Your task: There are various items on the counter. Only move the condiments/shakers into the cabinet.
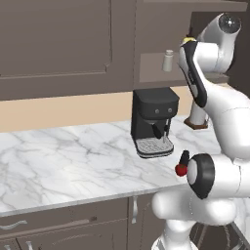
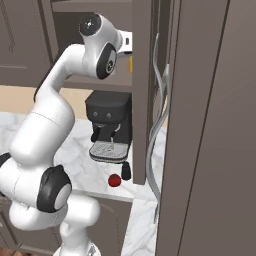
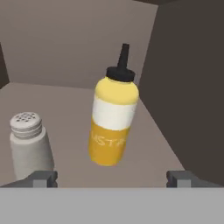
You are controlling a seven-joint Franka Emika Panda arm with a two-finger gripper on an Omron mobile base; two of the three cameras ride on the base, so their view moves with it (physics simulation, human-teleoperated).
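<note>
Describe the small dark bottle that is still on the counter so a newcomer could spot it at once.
Start at the black coffee machine on the white marble counter. In front of it, near the counter's front edge, the small dark bottle stands upright beside a red round fruit. It is the taller, darker, narrow one of the pair.

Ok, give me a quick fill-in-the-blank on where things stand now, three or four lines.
1. The yellow squeeze bottle is inside the ____.
2. Beside it on the shelf stands the grey ____.
3. The gripper jaws stand ____, apart from the bottle.
4. The small dark bottle and the red fruit sit on the ____, by the coffee machine.

Missing words: cabinet; shaker; open; counter
</note>
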